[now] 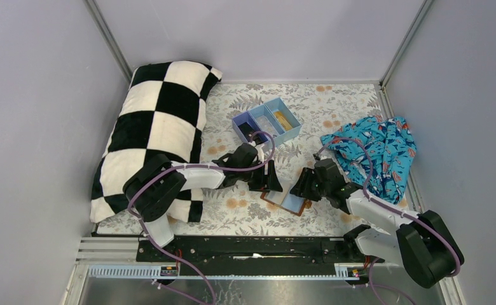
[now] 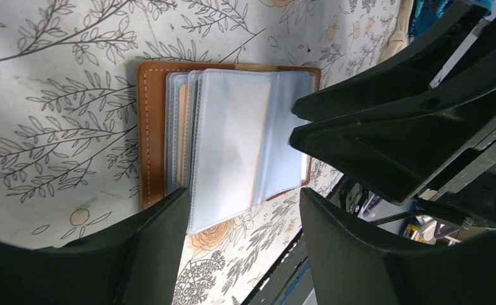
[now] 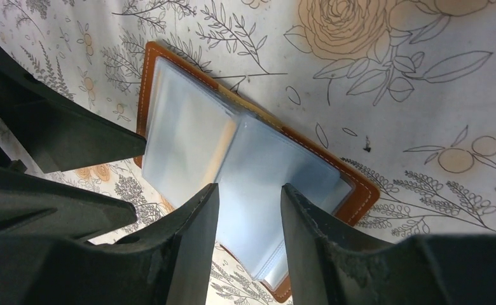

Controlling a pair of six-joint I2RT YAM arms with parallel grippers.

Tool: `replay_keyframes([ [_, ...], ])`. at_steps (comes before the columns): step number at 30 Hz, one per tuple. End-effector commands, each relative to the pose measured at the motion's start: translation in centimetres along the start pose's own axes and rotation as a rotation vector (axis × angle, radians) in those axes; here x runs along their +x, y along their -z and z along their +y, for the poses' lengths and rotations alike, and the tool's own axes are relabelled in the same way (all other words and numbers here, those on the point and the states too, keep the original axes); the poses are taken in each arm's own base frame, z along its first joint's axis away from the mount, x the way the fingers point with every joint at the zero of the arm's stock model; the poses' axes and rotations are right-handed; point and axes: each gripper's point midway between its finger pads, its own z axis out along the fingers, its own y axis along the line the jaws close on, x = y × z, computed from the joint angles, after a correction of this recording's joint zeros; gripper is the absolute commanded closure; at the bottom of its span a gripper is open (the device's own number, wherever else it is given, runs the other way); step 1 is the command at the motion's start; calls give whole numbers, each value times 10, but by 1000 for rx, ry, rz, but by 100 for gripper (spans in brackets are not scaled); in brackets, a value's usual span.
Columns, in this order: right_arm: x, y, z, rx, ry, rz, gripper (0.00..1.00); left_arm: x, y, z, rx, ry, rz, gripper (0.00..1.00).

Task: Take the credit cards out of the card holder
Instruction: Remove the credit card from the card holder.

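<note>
Card holder [image 2: 149, 140] lies open between crowding fingers [image 2: 156, 235].

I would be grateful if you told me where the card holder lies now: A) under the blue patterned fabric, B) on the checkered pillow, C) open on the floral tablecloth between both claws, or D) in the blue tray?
C: the card holder lies open on the floral tablecloth, with the left claw and the right claw on either side of it.

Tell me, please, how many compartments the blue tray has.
3 in the blue tray: left compartment with something dark, middle compartment, right compartment with a yellow-gold card. None seems hidden.
</note>
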Motion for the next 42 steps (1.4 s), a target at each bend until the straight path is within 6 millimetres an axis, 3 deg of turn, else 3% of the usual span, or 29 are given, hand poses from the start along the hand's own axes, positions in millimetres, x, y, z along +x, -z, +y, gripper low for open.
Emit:
replay_keyframes([
  [1,5,-5,0,-11,-8,16,52,-12,-4,-26,91,-34,-23,33],
  [9,5,-7,-4,5,-13,8,52,-12,4,-56,237,-31,-20,34],
  [18,7,-5,-11,22,-33,-9,51,-7,-5,-77,343,-11,20,38],
  [33,-26,42,-38,148,-81,-295,51,6,-13,-93,406,-3,60,39],
  [42,-34,52,-29,118,-35,-318,51,0,-5,-93,360,-27,19,39],
])
